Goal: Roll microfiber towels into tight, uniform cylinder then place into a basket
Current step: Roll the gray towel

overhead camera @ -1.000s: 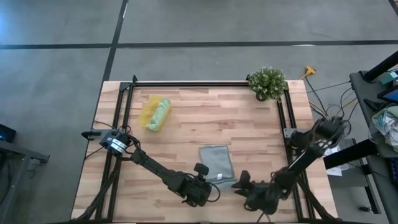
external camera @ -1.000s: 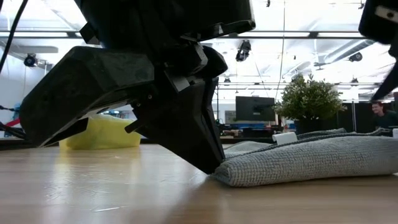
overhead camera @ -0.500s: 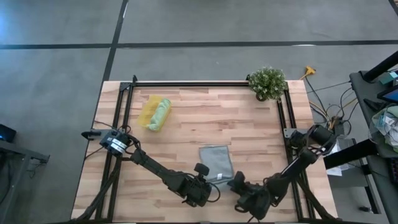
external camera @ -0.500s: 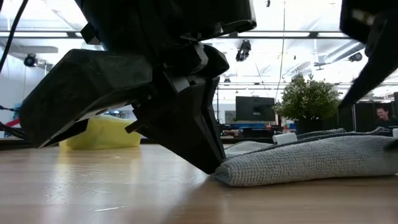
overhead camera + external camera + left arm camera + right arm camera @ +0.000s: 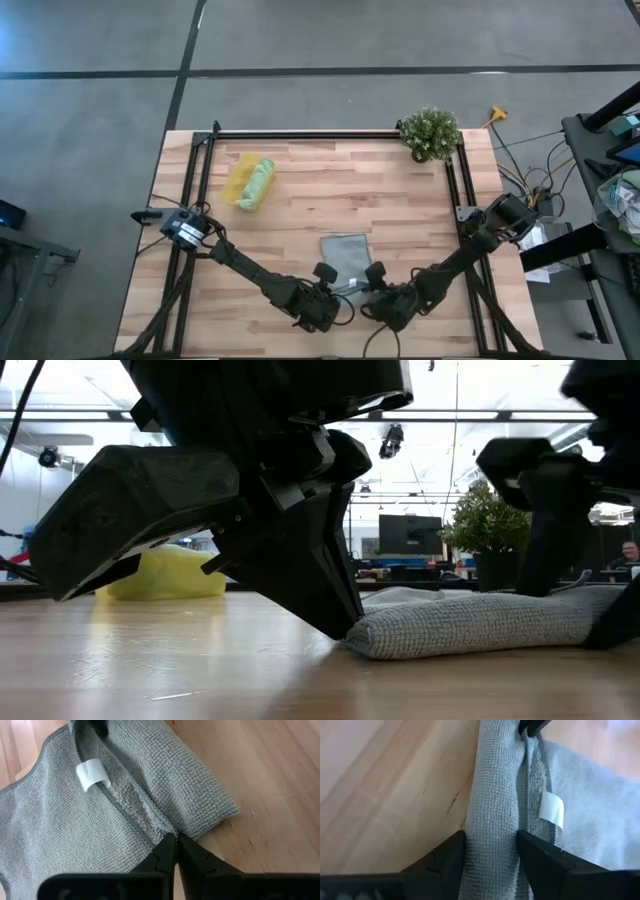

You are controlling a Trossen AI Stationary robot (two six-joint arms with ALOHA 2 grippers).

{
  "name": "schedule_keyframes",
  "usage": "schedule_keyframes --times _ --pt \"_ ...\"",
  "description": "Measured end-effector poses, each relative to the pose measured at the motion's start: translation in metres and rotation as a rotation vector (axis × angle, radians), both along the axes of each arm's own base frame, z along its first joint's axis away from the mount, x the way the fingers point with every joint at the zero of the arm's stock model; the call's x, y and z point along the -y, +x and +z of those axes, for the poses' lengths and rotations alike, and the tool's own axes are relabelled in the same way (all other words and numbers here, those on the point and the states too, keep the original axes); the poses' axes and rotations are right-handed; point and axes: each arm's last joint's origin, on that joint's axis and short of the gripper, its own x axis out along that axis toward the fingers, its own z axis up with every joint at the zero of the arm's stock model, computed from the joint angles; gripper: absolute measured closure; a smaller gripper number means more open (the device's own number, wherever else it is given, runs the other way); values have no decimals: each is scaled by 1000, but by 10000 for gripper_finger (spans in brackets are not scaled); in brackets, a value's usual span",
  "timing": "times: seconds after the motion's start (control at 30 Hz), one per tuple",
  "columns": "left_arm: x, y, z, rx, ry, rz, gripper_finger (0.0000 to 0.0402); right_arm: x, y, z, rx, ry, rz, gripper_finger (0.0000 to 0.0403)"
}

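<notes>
Wooden table (image 5: 400, 215) | grey towel (image 5: 347, 260) near front edge, partly rolled | left gripper (image 5: 175, 851) pinched on its hem | right gripper (image 5: 490, 855) spread, seemingly straddling roll

Grey-blue towel (image 5: 480, 628) rolled on tabletop (image 5: 200, 670), left pincer (image 5: 335, 622) touching its end; right pincer (image 5: 570, 600) straddling it.

Overhead, table-level and both close wrist cameras share the grey towel (image 5: 347, 258).
</notes>
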Motion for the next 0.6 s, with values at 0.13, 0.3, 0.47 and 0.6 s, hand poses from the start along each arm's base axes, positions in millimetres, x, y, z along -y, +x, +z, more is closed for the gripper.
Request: schedule_keyframes --times 0.13,0.3,0.47,0.6 --pt "0 0 0 -3 2 2 400 -1 0 -1 -40 74 -11 254" --pt "0 0 0 -4 3 3 400 -2 -1 -2 -67 112 -17 329" --pt "0 0 0 -6 6 -2 400 0 0 -2 -103 147 4 387" --pt "-1 -1 4 -3 5 -2 400 0 5 -1 -129 247 6 391"
